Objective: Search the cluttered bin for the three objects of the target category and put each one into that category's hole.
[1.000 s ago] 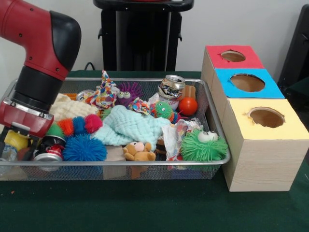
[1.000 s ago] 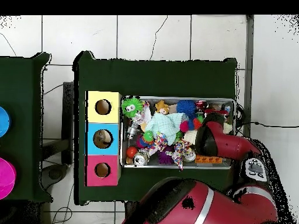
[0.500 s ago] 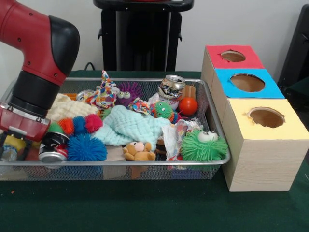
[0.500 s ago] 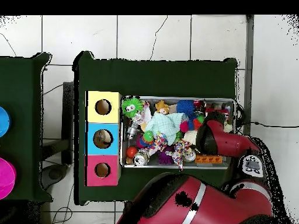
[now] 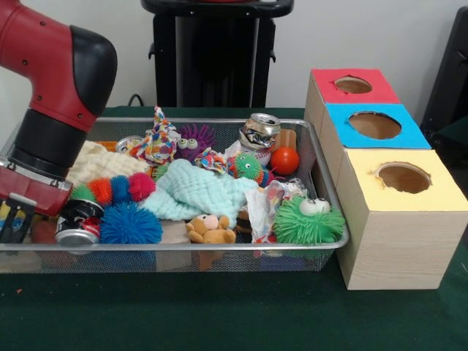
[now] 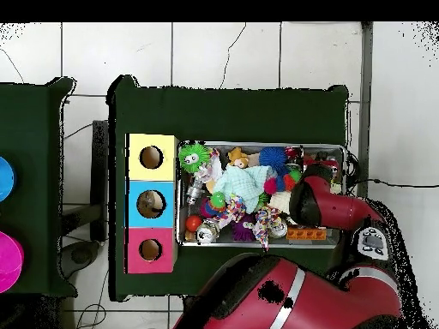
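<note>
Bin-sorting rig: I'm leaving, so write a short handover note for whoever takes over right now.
Gripper: low at the end of the bin farthest from the boxes, beside a can; closing or closed.
Things: cans, spiky balls, cloths and a small teddy all lie in the bin.
Boxes: red and yellow holes show nothing inside; the blue one shows something.
Done: unclear if anything is sorted.
Left: find any remaining target objects and drop each in.

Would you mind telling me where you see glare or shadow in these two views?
Front view: soft, even light; small highlights on the crushed can and the orange ball; the box holes are shaded inside. Overhead view: the arm covers the bin's end, so the hand is partly hidden there; the white floor looks bright.
</note>
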